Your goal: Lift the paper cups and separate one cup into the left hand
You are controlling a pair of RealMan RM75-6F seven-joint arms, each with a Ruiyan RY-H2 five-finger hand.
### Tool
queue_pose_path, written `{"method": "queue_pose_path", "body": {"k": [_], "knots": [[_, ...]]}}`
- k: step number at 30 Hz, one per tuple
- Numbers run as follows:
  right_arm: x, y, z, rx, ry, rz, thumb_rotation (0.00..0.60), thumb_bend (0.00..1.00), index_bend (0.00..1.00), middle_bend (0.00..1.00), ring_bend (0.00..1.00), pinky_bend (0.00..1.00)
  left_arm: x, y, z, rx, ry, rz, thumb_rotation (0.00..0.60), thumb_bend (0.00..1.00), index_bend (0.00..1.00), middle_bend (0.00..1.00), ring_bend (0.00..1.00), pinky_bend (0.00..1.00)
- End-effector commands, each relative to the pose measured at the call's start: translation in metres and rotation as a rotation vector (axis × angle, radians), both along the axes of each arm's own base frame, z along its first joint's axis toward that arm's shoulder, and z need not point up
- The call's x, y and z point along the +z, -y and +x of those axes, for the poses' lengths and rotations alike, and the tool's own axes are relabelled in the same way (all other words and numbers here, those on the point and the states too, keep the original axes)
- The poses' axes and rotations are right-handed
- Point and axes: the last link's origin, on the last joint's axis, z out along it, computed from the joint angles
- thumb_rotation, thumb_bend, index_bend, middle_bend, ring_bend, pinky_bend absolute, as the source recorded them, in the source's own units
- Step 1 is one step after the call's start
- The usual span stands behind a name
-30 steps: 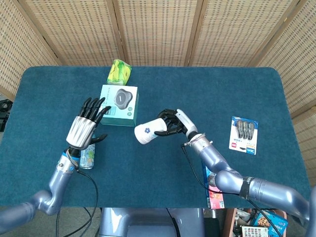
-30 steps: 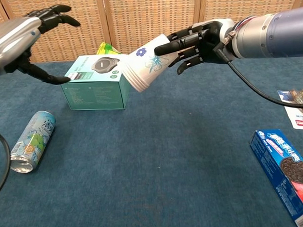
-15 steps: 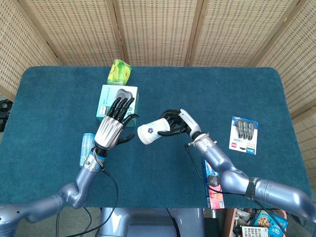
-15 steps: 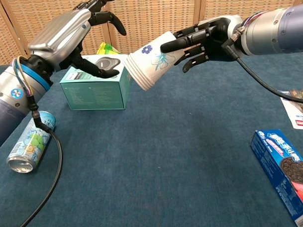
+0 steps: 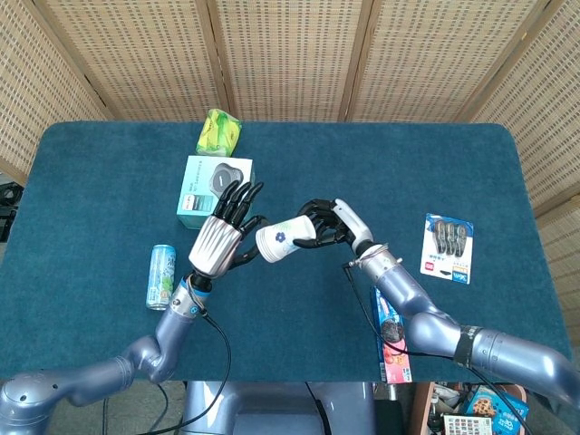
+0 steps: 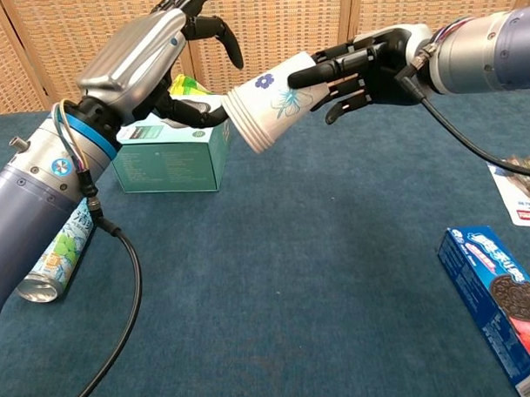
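Desk (image 5: 109,181): blue cloth under my arms.
Box (image 5: 205,186): teal, behind my left hand.
Right hand (image 6: 365,64): I clamp the cups on their side, above the desk.
Left hand (image 6: 155,54): fingers apart at the cups' rim, holding nothing.
Cups (image 6: 275,101): stacked, rims toward my left hand.
Can (image 5: 161,275): lying left of my left arm.

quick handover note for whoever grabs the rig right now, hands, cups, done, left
Right hand: grips the paper cups by their base end, held above the table, tilted, rims pointing toward the left hand.
Left hand: fingers spread, holding nothing, right at the stack's rim end; actual contact cannot be told.
Done: the stack is lifted.
Left: close the left fingers on the outer cup, pull it off the stack, and end with one cup in the left hand.
Nearby: teal box behind the left hand, drink can lying beside the left arm.
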Motion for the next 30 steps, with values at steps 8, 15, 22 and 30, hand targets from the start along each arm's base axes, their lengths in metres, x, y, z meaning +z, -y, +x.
{"method": "queue_pose_path", "body": {"k": [8,15,22,30], "knots": [[0.004,0.000,-0.004,-0.003,-0.001,-0.004,0.600,0.35,0.63,0.63,0.54,0.61,-0.004,0.000,0.004,-0.011,0.013,0.004,0.600,0.44,0.46,0.00,0.00,0.00],[0.007,0.001,-0.007,-0.008,-0.001,-0.008,0.600,0.35,0.63,0.63,0.54,0.61,-0.005,-0.001,0.005,-0.021,0.025,0.015,0.600,0.46,0.47,0.00,0.00,0.00],[0.009,0.001,-0.009,-0.010,-0.001,-0.006,0.600,0.35,0.63,0.63,0.54,0.61,-0.009,0.000,0.008,-0.027,0.025,0.020,0.600,0.47,0.52,0.00,0.00,0.00],[0.011,0.002,-0.013,-0.016,0.001,-0.008,0.600,0.35,0.63,0.63,0.54,0.61,-0.012,0.001,0.011,-0.029,0.026,0.023,0.600,0.54,0.62,0.00,0.00,0.00]]}}
